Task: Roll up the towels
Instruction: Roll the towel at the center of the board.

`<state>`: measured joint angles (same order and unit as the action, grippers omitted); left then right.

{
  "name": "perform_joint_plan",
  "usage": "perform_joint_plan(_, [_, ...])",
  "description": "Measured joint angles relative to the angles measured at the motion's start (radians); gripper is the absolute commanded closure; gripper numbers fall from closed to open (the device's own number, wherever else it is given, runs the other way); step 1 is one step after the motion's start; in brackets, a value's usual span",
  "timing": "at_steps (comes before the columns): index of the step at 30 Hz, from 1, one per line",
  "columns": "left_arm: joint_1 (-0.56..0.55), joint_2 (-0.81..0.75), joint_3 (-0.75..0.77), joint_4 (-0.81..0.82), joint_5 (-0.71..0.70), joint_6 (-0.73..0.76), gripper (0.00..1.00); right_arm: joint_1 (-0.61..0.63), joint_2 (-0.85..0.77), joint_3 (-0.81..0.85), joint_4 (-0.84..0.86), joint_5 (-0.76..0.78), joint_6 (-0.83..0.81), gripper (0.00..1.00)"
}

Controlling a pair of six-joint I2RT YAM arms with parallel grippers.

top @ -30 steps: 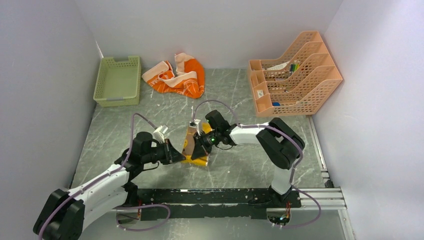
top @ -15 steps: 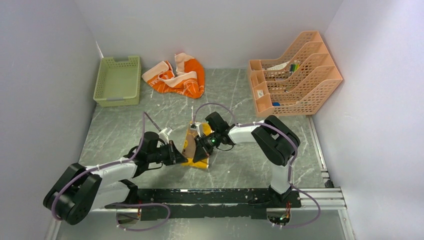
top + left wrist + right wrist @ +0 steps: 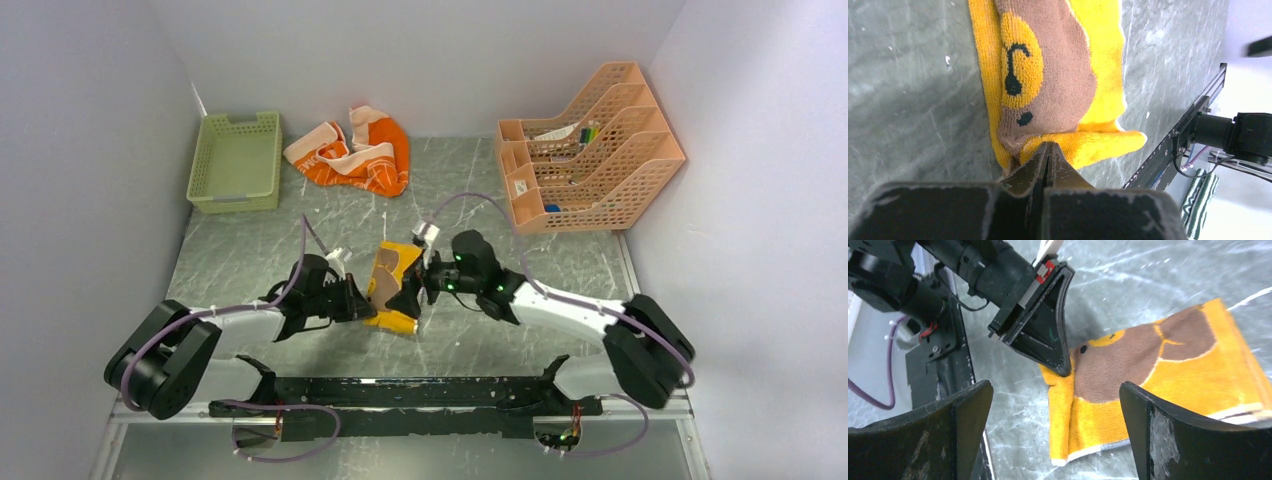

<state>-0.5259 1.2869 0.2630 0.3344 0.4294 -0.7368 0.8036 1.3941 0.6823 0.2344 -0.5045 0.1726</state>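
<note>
The small mustard-yellow towel [image 3: 392, 292] with a brown bear print lies partly folded in the middle of the table; it also shows in the left wrist view [image 3: 1068, 65] and the right wrist view [image 3: 1173, 370]. My left gripper [image 3: 362, 300] is shut, its tips [image 3: 1048, 146] pinching the towel's near folded edge. My right gripper [image 3: 417, 287] hangs wide open just right of and above the towel [image 3: 1055, 390], holding nothing. The big orange towel [image 3: 360, 155] lies crumpled at the back.
A green mesh basket [image 3: 237, 160] stands at the back left. A peach file rack [image 3: 590, 150] sits at the back right. The black mounting rail [image 3: 400, 392] runs along the near edge.
My right gripper has opened and let go of the yellow towel, and it has risen with the elbow swung out right. The left arm has lowered and stayed shut at the towel's edge.
</note>
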Motion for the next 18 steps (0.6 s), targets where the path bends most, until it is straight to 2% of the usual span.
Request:
perform_joint_plan(2, [-0.001,0.009,0.018,-0.013,-0.013,0.016,0.93,0.01,-0.084,-0.09,0.134,0.059,0.028,0.03])
perform_joint_plan(3, [-0.002,0.014,0.024,-0.016,-0.019,0.023,0.93,0.008,-0.093,-0.124,0.188,0.072,0.034,0.11])
perform_joint_plan(4, [-0.002,0.021,0.032,-0.021,-0.023,0.03,0.93,0.004,-0.082,-0.142,0.219,0.084,0.033,0.14])
perform_joint_plan(7, [-0.002,0.054,0.062,-0.033,-0.028,0.051,0.93,0.045,-0.037,-0.146,0.208,0.176,-0.029,0.14])
perform_joint_plan(12, [-0.002,0.121,0.111,-0.04,-0.029,0.078,0.93,0.335,-0.122,-0.202,0.238,0.404,-0.253,0.15])
perform_joint_plan(18, [-0.002,0.144,0.129,-0.043,-0.027,0.087,0.93,0.38,-0.118,-0.269,0.284,0.483,-0.435,0.18])
